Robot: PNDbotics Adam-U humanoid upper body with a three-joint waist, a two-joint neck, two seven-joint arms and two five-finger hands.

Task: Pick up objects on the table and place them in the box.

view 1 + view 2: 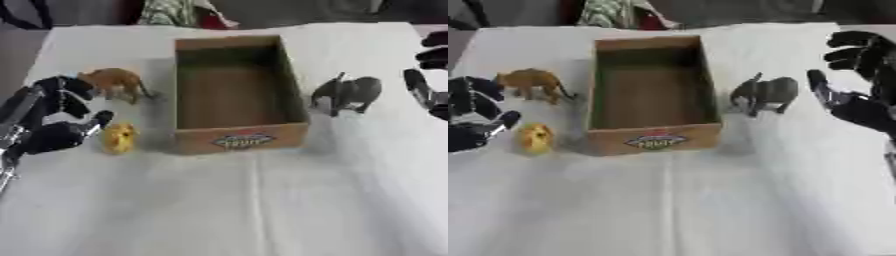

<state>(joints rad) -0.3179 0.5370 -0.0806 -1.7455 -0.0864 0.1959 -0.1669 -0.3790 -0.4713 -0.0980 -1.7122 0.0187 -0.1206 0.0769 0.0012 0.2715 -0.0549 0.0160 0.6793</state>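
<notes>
The box (238, 90) sits mid-table, empty. My left hand (54, 117) is spread open beside the small yellow toy (120, 137); I'd close low around it. Right hand (859, 95) hangs open near the grey elephant (765, 94)

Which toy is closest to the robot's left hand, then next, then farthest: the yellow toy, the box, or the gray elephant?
From the left hand, in the left eye view:
1. Yellow toy, right beside it.
2. Box, in the middle.
3. Gray elephant, beyond the box, on the right.
</notes>
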